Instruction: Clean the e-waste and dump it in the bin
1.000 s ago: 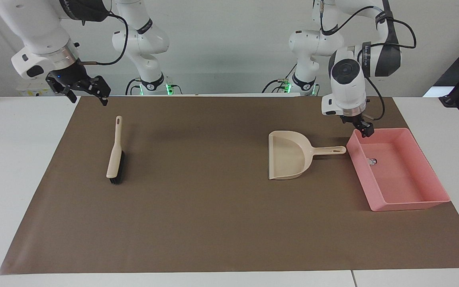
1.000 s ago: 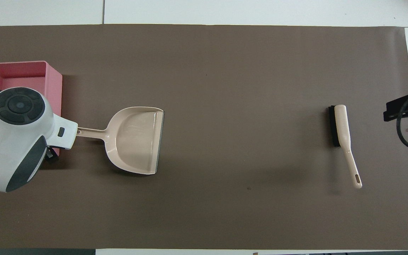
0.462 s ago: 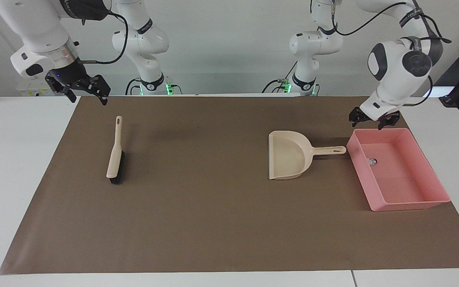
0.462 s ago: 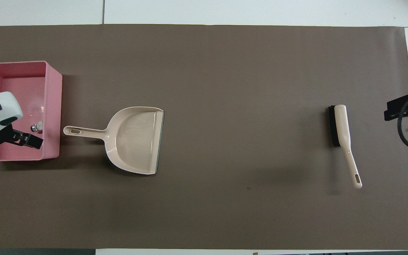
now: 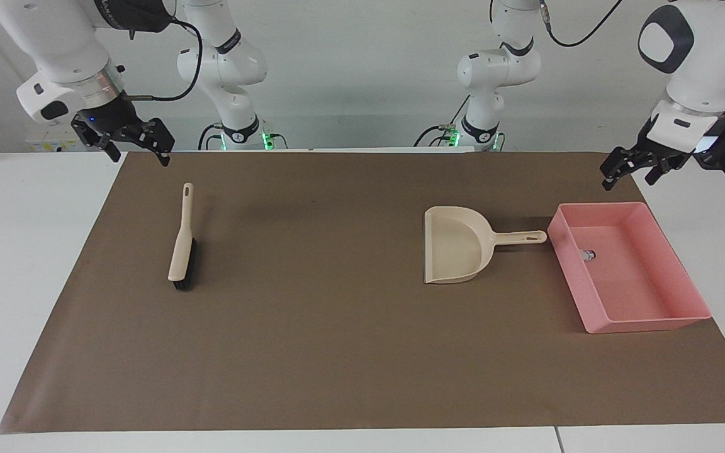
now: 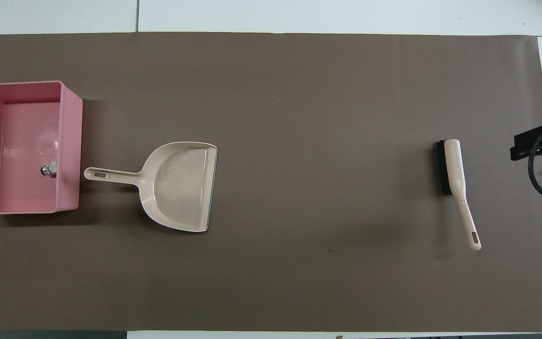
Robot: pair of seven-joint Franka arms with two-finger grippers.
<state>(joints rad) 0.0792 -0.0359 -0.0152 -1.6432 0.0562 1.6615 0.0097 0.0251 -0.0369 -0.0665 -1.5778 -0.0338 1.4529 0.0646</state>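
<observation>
The pink bin (image 5: 652, 314) stands at the left arm's end of the mat; it also shows in the overhead view (image 6: 71, 141). One small whitish piece of e-waste (image 5: 586, 255) with a dark end lies in it (image 6: 48, 169). The maroon piece is not visible. The beige dustpan (image 5: 454, 248) lies flat and empty beside the bin, its handle toward it. My left gripper (image 5: 632, 171) is open and empty in the air over the mat's corner near the bin. My right gripper (image 5: 138, 148) is open and empty over the mat's edge near the brush.
A beige brush (image 5: 182, 245) with dark bristles lies at the right arm's end of the mat, also in the overhead view (image 6: 454, 169). A brown mat (image 5: 337, 327) covers the white table.
My left arm has lifted and swung away from the bin's corner and the dustpan handle toward the table's end. The dustpan, bin, brush and right arm have not moved.
</observation>
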